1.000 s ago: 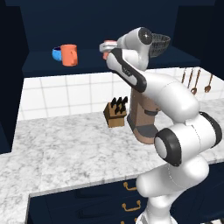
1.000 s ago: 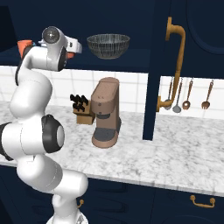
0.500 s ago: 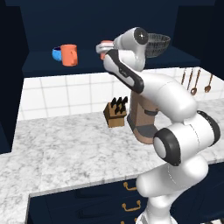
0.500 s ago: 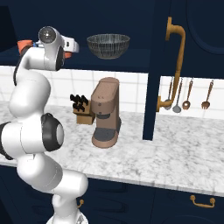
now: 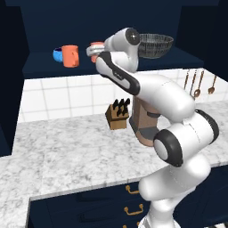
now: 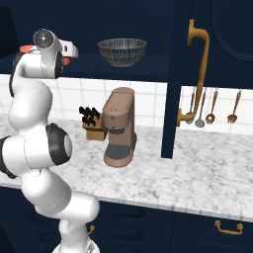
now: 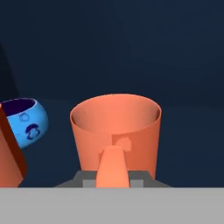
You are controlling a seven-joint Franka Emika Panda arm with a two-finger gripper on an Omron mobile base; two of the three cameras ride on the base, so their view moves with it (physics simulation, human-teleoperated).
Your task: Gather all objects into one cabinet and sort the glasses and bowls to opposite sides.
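Note:
My gripper [image 5: 94, 51] is shut on the handle of an orange-red cup [image 7: 116, 131], held upright just above the cabinet [image 5: 44, 67] shelf. That held cup [image 5: 96, 46] is right of the second orange-red cup [image 5: 70, 55], and the small blue bowl [image 5: 58, 54] sits behind that one. In the hand view the blue bowl [image 7: 26, 122] lies to the left and the second cup [image 7: 8, 153] cuts the left edge. The wide dark grey mesh bowl [image 5: 154, 44] stands at the shelf's right end, also in the right base view as the bowl [image 6: 122, 51].
On the marble counter [image 5: 67, 151] under the cabinet stand a wooden knife block [image 5: 118, 116] and a brown coffee machine [image 6: 118, 128]. Utensils [image 6: 212, 106] hang on the wall at the right beside a brass door handle. Navy drawers [image 5: 111, 209] run below the counter edge.
The arm has carried the held cup a little to the left along the shelf, closer to the other cup and the blue bowl. The other objects stay put.

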